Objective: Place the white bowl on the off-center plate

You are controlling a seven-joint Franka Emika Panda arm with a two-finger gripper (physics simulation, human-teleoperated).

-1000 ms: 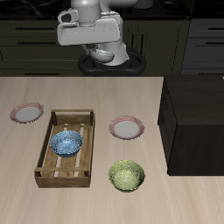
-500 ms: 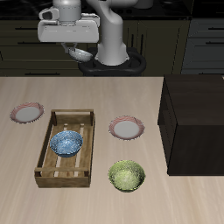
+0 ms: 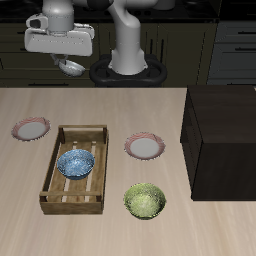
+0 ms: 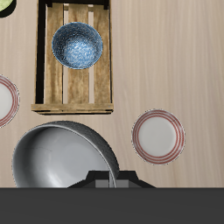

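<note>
High above the table, the gripper [image 3: 68, 60] holds the white bowl [image 3: 72, 67], its hollow tilted sideways.

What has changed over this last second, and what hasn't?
The arm swung sideways above the table's back edge, carrying the white bowl in its tool toward the off-center plate. The other plate, the blue bowl in the wooden crate and the yellow-green bowl stayed put.

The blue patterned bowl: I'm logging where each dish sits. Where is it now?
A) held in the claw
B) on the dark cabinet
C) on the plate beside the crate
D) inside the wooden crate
D: the blue patterned bowl sits between the walls of the wooden crate.
</note>
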